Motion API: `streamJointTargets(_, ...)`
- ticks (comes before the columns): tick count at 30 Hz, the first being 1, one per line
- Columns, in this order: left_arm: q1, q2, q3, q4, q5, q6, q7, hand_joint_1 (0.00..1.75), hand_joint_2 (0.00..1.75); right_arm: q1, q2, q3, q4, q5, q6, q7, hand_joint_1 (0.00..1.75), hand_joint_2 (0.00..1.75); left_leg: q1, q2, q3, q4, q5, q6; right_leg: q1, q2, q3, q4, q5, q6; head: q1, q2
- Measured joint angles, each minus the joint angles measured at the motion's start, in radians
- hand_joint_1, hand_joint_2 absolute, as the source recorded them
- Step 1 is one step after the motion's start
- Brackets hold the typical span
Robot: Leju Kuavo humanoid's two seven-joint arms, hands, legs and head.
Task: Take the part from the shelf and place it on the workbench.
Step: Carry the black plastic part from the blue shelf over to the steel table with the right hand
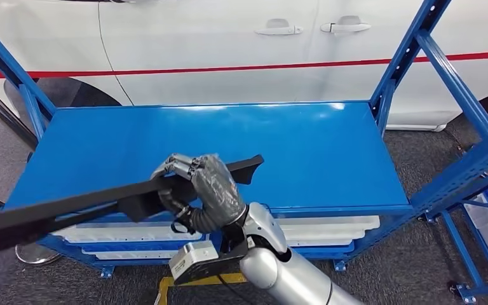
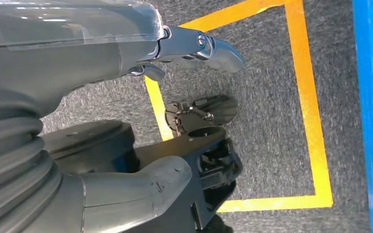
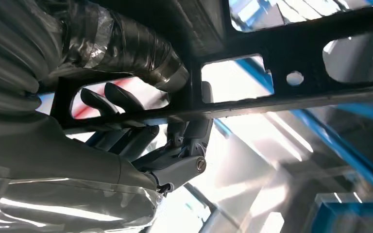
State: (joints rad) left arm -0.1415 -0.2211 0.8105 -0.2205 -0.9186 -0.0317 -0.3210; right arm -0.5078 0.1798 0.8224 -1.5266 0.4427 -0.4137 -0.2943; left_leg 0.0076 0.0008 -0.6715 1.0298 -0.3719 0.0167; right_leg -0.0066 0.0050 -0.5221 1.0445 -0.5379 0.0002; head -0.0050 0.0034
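Observation:
My right hand [image 1: 200, 187] grips a long black plastic part [image 1: 57, 213] near its right end, holding it in the air over the front edge of the blue shelf top [image 1: 279, 146]. The part reaches from the lower left of the head view up to a tip [image 1: 249, 166] just right of the hand. Seen from the right wrist, the fingers [image 3: 126, 124] wrap around the part's black frame [image 3: 281, 97], which has cut-out windows. My left hand [image 2: 126, 58] hangs over the grey carpet with its fingers apart and nothing in it.
A white car [image 1: 229, 44] stands right behind the blue shelf rack [image 1: 432, 63]. White bins [image 1: 330, 225] lie on the lower shelf level. Yellow tape lines [image 2: 315, 145] mark the carpet below my left hand. Another blue rack [image 1: 483, 190] stands at the right.

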Motion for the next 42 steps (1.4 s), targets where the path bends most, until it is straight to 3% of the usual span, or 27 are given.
streamJointTargets(3, -0.005, -0.001, -0.002, 0.000, -0.003, -0.003, 0.004, 0.00, 1.75, -0.035, 0.000, -0.015, -0.026, -0.009, 0.000, 0.011, 1.75, 1.75, 0.001, -0.003, -0.008, -0.001, 0.014, -0.019, 0.001, 0.000, -0.016, -0.006, 0.022, -0.020, 0.000, 0.000)
streamJointTargets(4, -0.006, -0.002, -0.002, 0.000, -0.003, -0.003, 0.005, 0.00, 1.75, -0.042, 0.000, -0.017, -0.032, -0.009, 0.000, 0.013, 1.75, 1.75, 0.002, -0.004, -0.017, 0.012, -0.004, -0.024, 0.000, -0.001, -0.026, -0.008, 0.034, -0.029, 0.000, 0.000)
streamJointTargets(5, -0.006, -0.002, -0.003, 0.000, -0.003, -0.003, 0.006, 0.00, 1.75, -0.046, 0.001, -0.018, -0.037, -0.010, 0.000, 0.014, 1.75, 1.75, 0.003, -0.005, -0.030, 0.043, -0.040, -0.030, -0.003, -0.003, -0.037, -0.011, 0.047, -0.036, -0.001, 0.000)
streamJointTargets(7, -0.006, -0.002, -0.003, 0.000, -0.003, -0.003, 0.006, 0.00, 1.75, -0.049, 0.001, -0.020, -0.043, -0.010, 0.001, 0.014, 1.75, 1.75, 0.006, -0.004, -0.063, 0.162, -0.142, -0.039, -0.003, -0.005, -0.065, -0.012, 0.070, -0.043, -0.002, 0.000)
streamJointTargets(8, -0.007, -0.002, -0.003, 0.000, -0.003, -0.003, 0.006, 0.00, 1.75, -0.049, 0.001, -0.020, -0.044, -0.010, 0.001, 0.014, 1.75, 1.75, 0.007, -0.004, -0.074, 0.226, -0.178, -0.042, -0.003, -0.006, -0.080, -0.011, 0.081, -0.043, -0.002, 0.000)
streamJointTargets(9, -0.007, -0.002, -0.003, 0.000, -0.003, -0.003, 0.006, 0.00, 1.75, -0.049, 0.001, -0.020, -0.045, -0.010, 0.001, 0.014, 1.75, 1.75, 0.007, -0.004, -0.075, 0.272, -0.192, -0.044, -0.001, -0.006, -0.095, -0.010, 0.092, -0.043, -0.002, 0.000)
streamJointTargets(10, -0.007, -0.002, -0.003, 0.000, -0.003, -0.003, 0.006, 0.00, 1.75, -0.049, 0.001, -0.020, -0.045, -0.010, 0.001, 0.014, 1.75, 1.75, 0.007, -0.004, -0.059, 0.285, -0.185, -0.043, 0.000, -0.007, -0.108, -0.009, 0.102, -0.043, -0.002, 0.000)
streamJointTargets(11, -0.007, -0.002, -0.003, 0.000, -0.003, -0.003, 0.006, 0.00, 1.75, -0.050, 0.001, -0.020, -0.046, -0.010, 0.001, 0.014, 1.75, 1.75, 0.006, -0.004, -0.025, 0.260, -0.163, -0.040, 0.001, -0.007, -0.121, -0.008, 0.111, -0.042, -0.002, 0.000)
streamJointTargets(12, -0.008, -0.002, -0.003, 0.000, -0.003, -0.004, 0.006, 0.00, 1.75, -0.050, 0.001, -0.020, -0.047, -0.009, 0.001, 0.014, 1.75, 1.75, 0.005, -0.004, 0.027, 0.202, -0.141, -0.034, 0.002, -0.007, -0.133, -0.008, 0.121, -0.040, -0.002, 0.000)
streamJointTargets(14, -0.013, -0.002, -0.004, 0.000, -0.005, -0.004, 0.006, 0.00, 1.75, -0.053, 0.001, -0.021, -0.053, -0.005, 0.000, 0.018, 1.75, 1.75, -0.001, -0.004, 0.141, 0.050, -0.138, -0.018, 0.005, -0.006, -0.147, -0.007, 0.139, -0.034, -0.002, 0.000)
streamJointTargets(16, -0.018, -0.002, -0.005, 0.000, -0.007, -0.006, 0.005, 0.00, 1.75, -0.059, 0.001, -0.021, -0.059, 0.001, 0.000, 0.024, 1.75, 1.75, -0.009, -0.005, 0.189, -0.031, -0.152, -0.006, 0.004, -0.007, -0.149, -0.011, 0.156, -0.024, -0.002, 0.000)
streamJointTargets(18, -0.020, -0.003, -0.006, 0.000, -0.010, -0.008, 0.004, 0.00, 1.75, -0.065, 0.000, -0.021, -0.060, 0.004, -0.001, 0.031, 1.75, 1.75, -0.009, -0.003, 0.183, -0.046, -0.133, 0.004, 0.002, -0.008, -0.150, -0.018, 0.170, -0.011, -0.002, 0.000)
streamJointTargets(19, -0.020, -0.004, -0.006, 0.000, -0.012, -0.010, 0.004, 0.00, 1.75, -0.068, -0.001, -0.022, -0.060, 0.005, -0.001, 0.033, 1.75, 1.75, -0.007, 0.000, 0.179, -0.053, -0.120, 0.012, 0.002, -0.007, -0.155, -0.012, 0.157, -0.005, -0.002, 0.000)
streamJointTargets(21, -0.022, -0.005, -0.008, 0.000, -0.015, -0.011, 0.005, 0.00, 1.75, -0.073, -0.004, -0.025, -0.059, 0.006, -0.001, 0.037, 1.75, 1.75, -0.001, 0.005, 0.159, -0.064, -0.089, 0.026, 0.002, -0.005, -0.177, 0.050, 0.076, 0.003, -0.002, 0.000)
streamJointTargets(23, -0.022, -0.005, -0.009, 0.000, -0.016, -0.012, 0.006, 0.00, 1.75, -0.077, -0.006, -0.027, -0.056, 0.006, 0.000, 0.039, 1.75, 1.75, -0.002, 0.007, 0.127, -0.063, -0.064, 0.030, 0.000, -0.005, -0.207, 0.176, -0.019, 0.010, -0.002, 0.000)
streamJointTargets(24, -0.022, -0.005, -0.010, 0.000, -0.017, -0.012, 0.006, 0.00, 1.75, -0.078, -0.007, -0.028, -0.054, 0.006, 0.000, 0.040, 1.75, 1.75, -0.002, 0.007, 0.109, -0.061, -0.053, 0.028, -0.001, -0.005, -0.214, 0.231, -0.035, 0.014, -0.002, 0.000)
streamJointTargets(26, -0.021, -0.005, -0.010, 0.000, -0.017, -0.013, 0.007, 0.00, 1.75, -0.078, -0.010, -0.028, -0.047, 0.006, 0.000, 0.042, 1.75, 1.75, -0.001, 0.009, 0.073, -0.051, -0.032, 0.023, -0.005, -0.005, -0.187, 0.257, -0.002, 0.019, -0.002, 0.000)
streamJointTargets(28, -0.021, -0.005, -0.011, 0.000, -0.017, -0.015, 0.007, 0.00, 1.75, -0.078, -0.011, -0.028, -0.041, 0.009, -0.001, 0.044, 1.75, 1.75, 0.001, 0.009, 0.040, -0.033, -0.019, 0.014, -0.010, -0.006, -0.098, 0.157, 0.036, 0.021, -0.002, 0.000)
streamJointTargets(30, -0.022, -0.005, -0.011, 0.000, -0.017, -0.016, 0.007, 0.00, 1.75, -0.080, -0.010, -0.028, -0.038, 0.015, -0.002, 0.044, 1.75, 1.75, 0.000, 0.008, 0.016, -0.013, -0.010, 0.003, -0.009, -0.003, -0.015, 0.036, 0.017, 0.015, -0.002, 0.000)
streamJointTargets(31, -0.022, -0.005, -0.011, 0.000, -0.017, -0.017, 0.007, 0.00, 1.75, -0.082, -0.010, -0.028, -0.035, 0.018, -0.004, 0.044, 1.75, 1.75, -0.001, 0.008, 0.009, -0.007, -0.004, -0.003, -0.006, -0.002, 0.001, 0.005, 0.003, 0.008, -0.003, 0.000)
streamJointTargets(34, -0.022, -0.005, -0.011, 0.000, -0.017, -0.019, 0.007, 0.00, 1.75, -0.083, -0.010, -0.028, -0.024, 0.025, -0.009, 0.044, 1.75, 1.75, 0.002, 0.005, -0.005, 0.000, 0.003, -0.021, -0.005, -0.004, -0.012, -0.005, 0.019, -0.020, -0.003, 0.000)
streamJointTargets(36, -0.021, -0.005, -0.011, 0.000, -0.017, -0.020, 0.007, 0.00, 1.75, -0.083, -0.009, -0.028, -0.014, 0.027, -0.011, 0.044, 1.75, 1.75, 0.006, 0.003, -0.029, 0.059, -0.066, -0.031, -0.007, -0.008, -0.035, -0.008, 0.043, -0.036, -0.003, 0.000)
streamJointTargets(38, -0.021, -0.005, -0.011, 0.000, -0.017, -0.022, 0.008, 0.00, 1.75, -0.083, -0.008, -0.028, -0.006, 0.028, -0.012, 0.045, 1.75, 1.75, 0.007, 0.003, -0.059, 0.181, -0.165, -0.039, -0.003, -0.010, -0.065, -0.007, 0.068, -0.043, -0.004, 0.000)
streamJointTargets(39, -0.021, -0.005, -0.011, 0.000, -0.017, -0.022, 0.008, 0.00, 1.75, -0.083, -0.007, -0.028, -0.002, 0.028, -0.013, 0.045, 1.75, 1.75, 0.007, 0.003, -0.066, 0.238, -0.191, -0.041, -0.001, -0.010, -0.080, -0.006, 0.079, -0.045, -0.004, 0.000)
streamJointTargets(40, -0.021, -0.005, -0.011, 0.000, -0.017, -0.023, 0.008, 0.00, 1.75, -0.083, -0.007, -0.028, 0.001, 0.028, -0.013, 0.045, 1.75, 1.75, 0.007, 0.003, -0.061, 0.273, -0.193, -0.041, 0.001, -0.011, -0.096, -0.004, 0.090, -0.045, -0.004, 0.000)
streamJointTargets(41, -0.021, -0.005, -0.011, 0.000, -0.017, -0.023, 0.008, 0.00, 1.75, -0.083, -0.007, -0.028, 0.005, 0.028, -0.013, 0.045, 1.75, 1.75, 0.006, 0.003, -0.041, 0.274, -0.175, -0.037, 0.004, -0.011, -0.111, -0.002, 0.101, -0.045, -0.004, 0.000)
streamJointTargets(42, -0.021, -0.005, -0.011, 0.000, -0.017, -0.023, 0.008, 0.00, 1.75, -0.083, -0.007, -0.028, 0.007, 0.029, -0.013, 0.045, 1.75, 1.75, 0.004, 0.002, -0.003, 0.240, -0.149, -0.031, 0.006, -0.011, -0.125, -0.001, 0.111, -0.045, -0.004, 0.000)
